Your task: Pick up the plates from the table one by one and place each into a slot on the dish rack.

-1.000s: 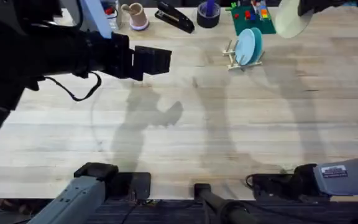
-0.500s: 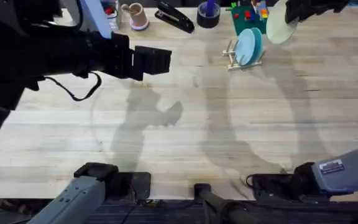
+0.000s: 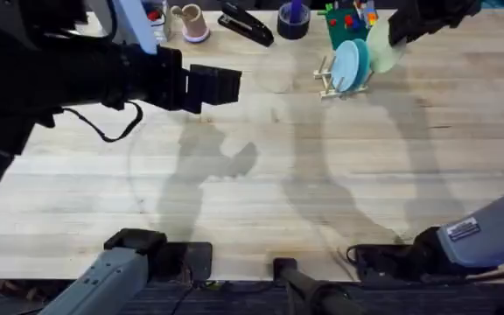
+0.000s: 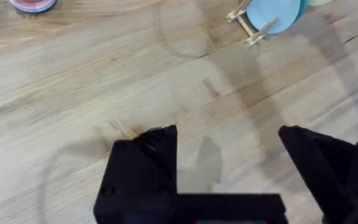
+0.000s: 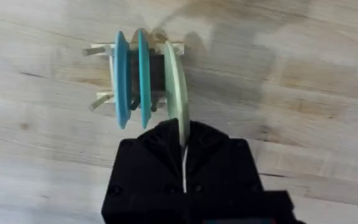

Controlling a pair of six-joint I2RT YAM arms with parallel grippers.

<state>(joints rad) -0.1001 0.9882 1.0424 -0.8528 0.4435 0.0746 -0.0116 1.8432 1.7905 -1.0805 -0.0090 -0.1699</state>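
I have the right gripper [image 5: 183,155] clamped on the edge of a pale yellow-cream plate [image 5: 174,87], and on my right wrist feed that plate stands on edge just beside the dish rack [image 5: 104,48], parallel to the plates already there. Two plates sit upright in the rack's slots: a light blue plate [image 5: 120,78] and a second, teal-blue plate [image 5: 143,74] next to it. The cream plate is next in line after the teal one, very close to it; I cannot tell whether it is touching the dowels or the base.

On the overhead feed the rack [image 3: 326,79] sits at about one o'clock on the table [image 3: 261,201], with the cream plate [image 3: 380,45] just past it toward three o'clock and the right gripper [image 3: 402,31] gripping it from that side. A green toy-block board [image 3: 344,26] lies just beyond the rack at twelve.

My left gripper [image 4: 229,162] hangs with its fingers [image 4: 151,155] spread wide apart, holding nothing, over bare wood. On the overhead it shows large and dark at about ten o'clock [image 3: 213,86], well apart from the rack.
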